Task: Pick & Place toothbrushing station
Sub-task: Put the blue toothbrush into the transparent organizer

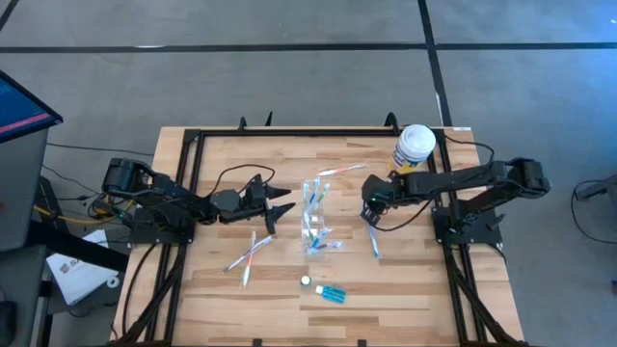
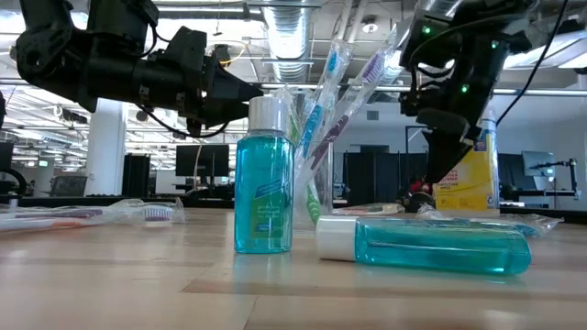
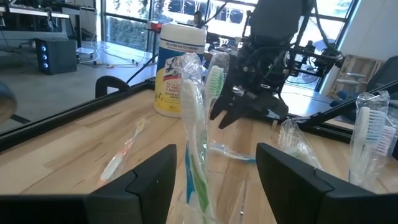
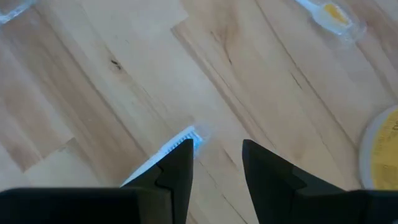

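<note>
From above, the clear tumbler (image 1: 315, 220) stands mid-surface (image 1: 405, 289) bristling with wrapped toothbrushes (image 1: 314, 198); planks run to the near edge. Left pincer (image 1: 278, 214) released, just beside it. Right pincer (image 1: 371, 218) parted over a blue toothbrush (image 1: 374, 241). Down low, two glossy teal bottles: one upright (image 2: 262, 190), one lying (image 2: 426, 244). Right wrist: blue bristles (image 4: 180, 142) beside one finger, nothing gripped.

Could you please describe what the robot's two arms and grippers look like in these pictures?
Both arms are dark, jointed and slim, with black cables looping along them. The left gripper and right gripper each end in two black, tapered fingers. In the low view, small green lights glow on the right arm.
</note>
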You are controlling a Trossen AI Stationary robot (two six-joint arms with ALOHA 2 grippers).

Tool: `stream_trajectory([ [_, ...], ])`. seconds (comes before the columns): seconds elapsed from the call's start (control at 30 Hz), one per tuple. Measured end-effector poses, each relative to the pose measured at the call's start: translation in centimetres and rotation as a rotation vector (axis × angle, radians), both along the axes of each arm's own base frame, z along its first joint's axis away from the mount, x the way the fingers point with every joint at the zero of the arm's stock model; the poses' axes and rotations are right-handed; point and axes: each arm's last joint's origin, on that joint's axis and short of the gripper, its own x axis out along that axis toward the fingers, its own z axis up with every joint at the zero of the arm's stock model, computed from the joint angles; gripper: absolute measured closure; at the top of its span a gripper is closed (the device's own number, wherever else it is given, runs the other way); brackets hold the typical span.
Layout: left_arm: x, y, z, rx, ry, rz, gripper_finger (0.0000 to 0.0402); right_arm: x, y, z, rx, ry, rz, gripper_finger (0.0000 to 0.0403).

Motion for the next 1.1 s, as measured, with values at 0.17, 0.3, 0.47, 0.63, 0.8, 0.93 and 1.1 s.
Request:
stream_trajectory([
  [0.17, 0.0, 0.0, 0.0, 0.000, 0.000, -0.001, 0.0188, -0.6, -0.1, -1.5, 0.052, -0.072, 0.010, 0.0275],
  [0.3, 0.0, 0.0, 0.0, 0.000, 0.000, -0.001, 0.0188, -1.0, -0.5, -2.4, 0.059, -0.107, -0.005, 0.0275],
  [0.47, 0.0, 0.0, 0.0, 0.000, 0.000, -0.001, 0.0188, -1.2, -1.0, -3.0, 0.058, -0.142, -0.020, 0.0275],
  [0.63, 0.0, 0.0, 0.0, 0.000, 0.000, 0.000, 0.0188, -1.4, -1.3, -3.5, 0.098, -0.177, -0.006, 0.0275],
  [0.8, 0.0, 0.0, 0.0, 0.000, 0.000, -0.001, 0.0188, -1.4, -1.5, -3.5, 0.100, -0.183, -0.006, 0.0275],
  [0.93, 0.0, 0.0, 0.0, 0.000, 0.000, -0.001, 0.0188, -1.3, -1.5, -3.8, 0.102, -0.173, -0.006, 0.0275],
  [1.1, 0.0, 0.0, 0.0, 0.000, 0.000, -0.001, 0.0188, -1.1, -1.5, -4.4, 0.100, -0.146, 0.003, 0.0275],
])
